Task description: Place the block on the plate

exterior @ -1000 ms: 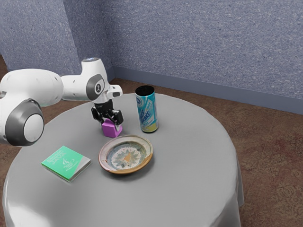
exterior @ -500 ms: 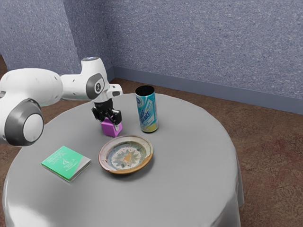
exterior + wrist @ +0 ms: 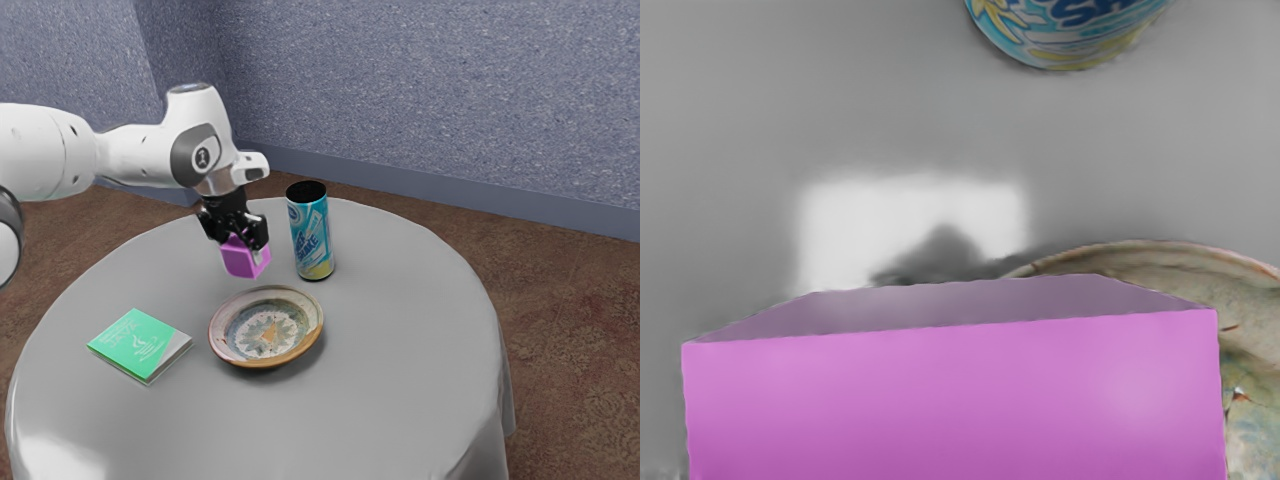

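Exterior view: took in the plate [image 3: 216,335] on the grey desk [image 3: 400,380], with the green book [image 3: 138,343] lying flat beside the plate, on the exterior view's left, and the drink can [image 3: 311,240] standing upright beyond the plate, slightly to the exterior view's right.
Wrist view: brought out a bright patch [image 3: 855,225] on the desk near the plate's rim, with a dark shadow [image 3: 940,255] cutting into it; also gave a close look at a broad pink-purple face and a duller, narrower face adjoining it.
Block [image 3: 238,262]: hung raised off the desk, beyond the plate and a little to the exterior view's left of its middle, near the rim but apart from it.
Block's direction: turned one vertical corner roughly toward the exterior camera, leaned slightly; looked near-cubical, too even-sided to tell a long axis.
Jaws: pinched the block between them, pointed down, beyond the plate.
Arm [image 3: 140,150]: reached in from the exterior view's left of the plate, ran nearly level, then bent downward at the wrist, with a slight slant toward the exterior view's right.
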`<state>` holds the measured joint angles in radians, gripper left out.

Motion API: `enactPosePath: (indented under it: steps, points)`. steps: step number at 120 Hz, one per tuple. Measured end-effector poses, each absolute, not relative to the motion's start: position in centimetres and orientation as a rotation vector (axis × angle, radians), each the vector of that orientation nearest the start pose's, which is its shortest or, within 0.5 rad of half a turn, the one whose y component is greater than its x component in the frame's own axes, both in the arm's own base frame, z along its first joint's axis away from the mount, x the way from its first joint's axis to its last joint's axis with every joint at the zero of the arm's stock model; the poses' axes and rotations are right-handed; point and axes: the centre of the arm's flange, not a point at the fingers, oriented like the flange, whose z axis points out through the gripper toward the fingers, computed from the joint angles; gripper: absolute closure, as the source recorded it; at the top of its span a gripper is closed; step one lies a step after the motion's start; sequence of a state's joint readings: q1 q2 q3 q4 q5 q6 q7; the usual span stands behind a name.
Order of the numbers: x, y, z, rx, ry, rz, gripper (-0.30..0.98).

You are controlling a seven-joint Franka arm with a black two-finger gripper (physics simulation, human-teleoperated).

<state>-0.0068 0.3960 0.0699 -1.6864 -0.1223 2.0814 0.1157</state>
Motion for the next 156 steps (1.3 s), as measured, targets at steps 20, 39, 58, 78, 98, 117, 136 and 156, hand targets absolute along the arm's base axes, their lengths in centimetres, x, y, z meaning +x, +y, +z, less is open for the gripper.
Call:
enactPosePath:
  steps: [20, 39, 58, 78, 98, 117, 136, 156]
  points:
    - [63.7, 0.7, 36.1, -3.23, -0.09, 0.064, 0.33]
    - [62.5, -1.2, 34.6, -3.241, -0.195, 0.123, 0.33]
    - [61.9, -1.8, 33.4, -3.249, -0.334, 0.171, 0.28]
    - [61.9, -1.9, 34.2, -3.248, -0.43, 0.159, 0.13]
    - [61.8, -2.2, 36.6, -3.239, -0.457, 0.113, 0.06]
    - [62.2, -1.0, 41.9, -3.191, -0.367, -0.033, 0.03]
    - [61.0, -0.5, 48.4, -3.13, -0.27, -0.168, 0.01]
    - [59.0, -0.1, 52.2, -3.081, -0.212, -0.192, 0.01]
